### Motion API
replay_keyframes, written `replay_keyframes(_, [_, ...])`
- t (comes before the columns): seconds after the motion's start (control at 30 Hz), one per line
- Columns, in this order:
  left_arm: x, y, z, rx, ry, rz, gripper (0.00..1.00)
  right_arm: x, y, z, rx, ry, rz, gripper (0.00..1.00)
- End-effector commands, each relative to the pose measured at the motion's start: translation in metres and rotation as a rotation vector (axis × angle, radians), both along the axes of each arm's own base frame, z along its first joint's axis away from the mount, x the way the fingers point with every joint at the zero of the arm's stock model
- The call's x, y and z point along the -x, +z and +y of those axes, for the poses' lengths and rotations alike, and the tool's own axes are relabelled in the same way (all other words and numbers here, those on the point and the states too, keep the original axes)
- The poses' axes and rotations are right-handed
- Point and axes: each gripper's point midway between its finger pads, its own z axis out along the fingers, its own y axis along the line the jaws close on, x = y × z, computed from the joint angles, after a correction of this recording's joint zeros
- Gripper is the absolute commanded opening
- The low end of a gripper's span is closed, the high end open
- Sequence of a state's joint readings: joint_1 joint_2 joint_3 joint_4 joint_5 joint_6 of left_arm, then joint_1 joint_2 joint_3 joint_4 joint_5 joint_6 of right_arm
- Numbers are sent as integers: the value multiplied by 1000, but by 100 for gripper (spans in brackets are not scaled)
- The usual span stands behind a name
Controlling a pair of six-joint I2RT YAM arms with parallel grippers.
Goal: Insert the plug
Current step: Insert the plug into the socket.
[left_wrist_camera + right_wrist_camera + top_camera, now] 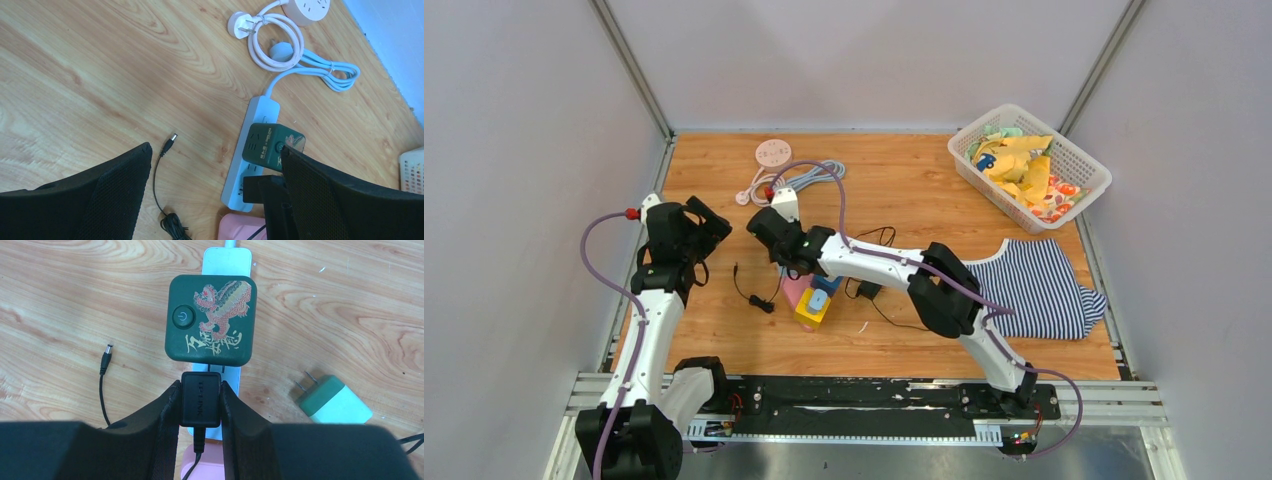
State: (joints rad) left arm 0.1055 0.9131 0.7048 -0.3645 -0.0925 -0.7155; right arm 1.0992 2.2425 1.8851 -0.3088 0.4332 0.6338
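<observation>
My right gripper (200, 390) is shut on a black plug (200, 399) with a thin cable hanging from it. The plug sits over the near end of the light blue power strip (226, 260), just below a dark green cube adapter (210, 320) standing on the strip. How deep its prongs sit cannot be told. In the left wrist view the plug (255, 189) rests against the strip (250, 125). My left gripper (215, 155) is open and empty above the wood, left of the strip. In the top view it (694, 225) is left of my right gripper (776, 238).
A barrel connector (106, 360) on a thin black wire lies left of the strip. A green and white charger (335, 401) lies to its right. A pink object (240, 227) is by the strip's end. A round white socket (773, 153), a basket (1084, 160) and a striped shirt (1044, 290) lie farther off.
</observation>
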Motion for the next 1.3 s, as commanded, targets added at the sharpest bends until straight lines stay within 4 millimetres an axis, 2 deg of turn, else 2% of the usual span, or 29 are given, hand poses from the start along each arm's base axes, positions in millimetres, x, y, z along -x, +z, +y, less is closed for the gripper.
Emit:
replay_keyframes(0.0, [2,2,6,-7,31,-11,100,53,-50,-9,117,85,152,0])
replay_keyframes(0.23, [2,2,6,-5,33,-13,100,55,-52,-6,132,128,155,0])
replay_keyframes(0.37, [3,1,5,-1,32,-12,100,56,-61,-4,157,147,177,0])
replay_keyframes(0.63, [4,2,6,-7,30,-13,100,49,-81,-14,235,123,155,0])
replay_keyframes(0.87, [3,2,5,-1,28,-17,100,62,-90,-19,246,127,181,0])
replay_keyframes(0.97, [4,2,5,-4,28,-15,100,69,-92,-27,281,133,167,0])
replay_keyframes(1.27, [5,3,5,-4,30,-21,100,74,-108,-34,325,180,185,0])
